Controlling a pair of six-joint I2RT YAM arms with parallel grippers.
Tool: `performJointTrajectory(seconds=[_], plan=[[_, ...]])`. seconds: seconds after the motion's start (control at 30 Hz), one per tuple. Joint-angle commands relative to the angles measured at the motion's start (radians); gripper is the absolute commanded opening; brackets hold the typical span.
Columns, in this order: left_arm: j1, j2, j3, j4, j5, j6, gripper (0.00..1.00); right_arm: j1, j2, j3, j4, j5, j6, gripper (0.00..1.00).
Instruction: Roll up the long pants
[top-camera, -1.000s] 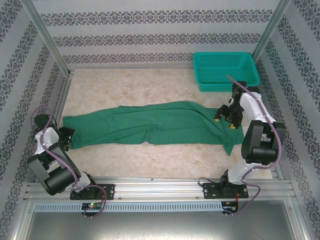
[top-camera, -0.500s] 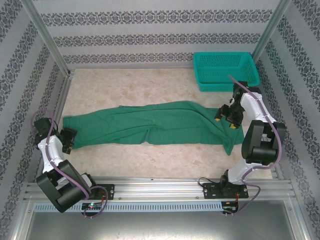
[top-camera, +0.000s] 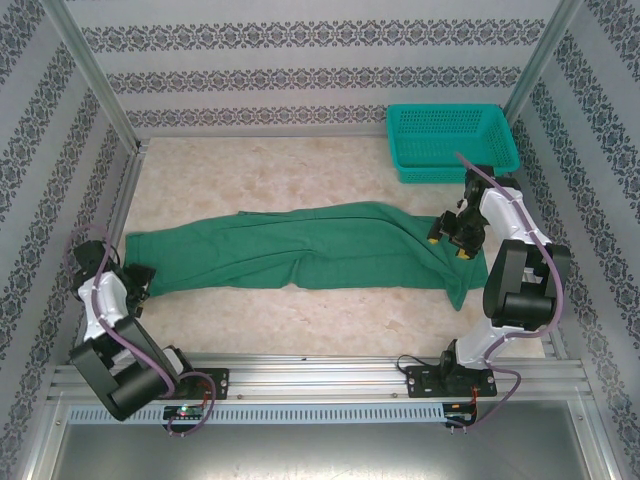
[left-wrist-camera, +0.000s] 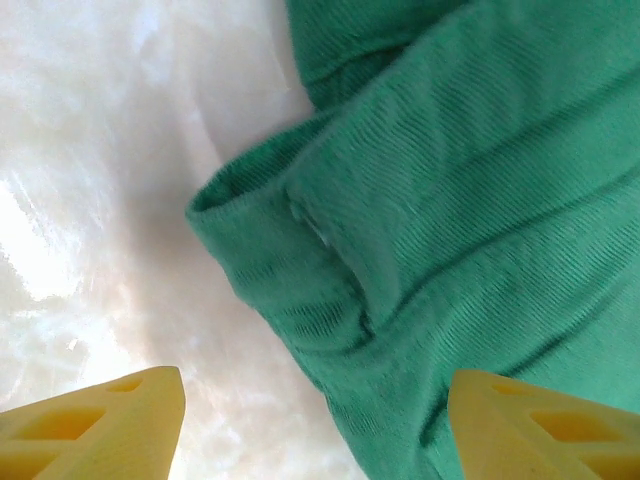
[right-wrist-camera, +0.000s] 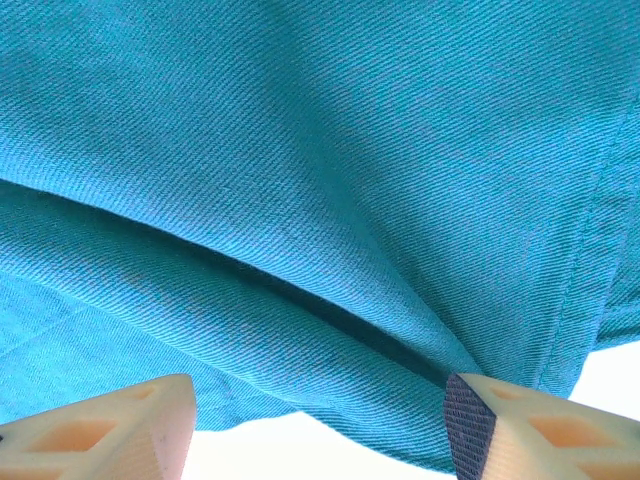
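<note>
Green long pants (top-camera: 300, 255) are lying flat on the pale counter (top-camera: 250, 170), stretching lengthwise from one hand across to the other. The left hand (top-camera: 136, 279) is hovering just beside the pants' left end, its fingers (left-wrist-camera: 100, 428) standing apart and empty, with a hemmed corner lying directly ahead. The right hand (top-camera: 450, 244) is hanging over the opposite end, fingers likewise apart above spread cloth, so each hand appears equally near its own end for starting a roll.

One long pants (top-camera: 300, 245), one basket (top-camera: 398, 145) — two pincers (top-camera: 136, 279) (top-camera: 448, 245).
</note>
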Motion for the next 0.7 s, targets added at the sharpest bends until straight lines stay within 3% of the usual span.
performJointTrajectory(seconds=[0.0,0.17,0.23,0.27,0.3,0.33,0.67], plan=[[0.01,0.073,0.033,0.074,-0.05,-0.032,0.7,-0.009,-0.017,0.008,-0.001,-0.015,0.01,0.68],[0.009,0.168,0.041,0.188,-0.045,-0.083,0.69,-0.012,-0.012,0.005,0.006,-0.026,0.008,0.68],[0.009,0.208,0.055,0.217,-0.026,-0.09,0.61,-0.011,-0.012,0.002,0.008,-0.031,0.007,0.68],[0.009,0.223,0.06,0.23,-0.012,-0.094,0.42,-0.011,-0.014,0.003,0.008,-0.03,0.007,0.68],[0.007,0.231,0.063,0.24,-0.004,-0.099,0.13,-0.011,-0.017,0.003,0.007,-0.028,0.008,0.67],[0.007,0.234,0.06,0.249,-0.001,-0.109,0.0,-0.013,-0.019,0.004,0.008,-0.025,0.008,0.67],[0.004,0.075,0.164,0.157,-0.03,-0.166,0.0,-0.08,-0.036,0.039,0.044,0.015,0.066,0.68]])
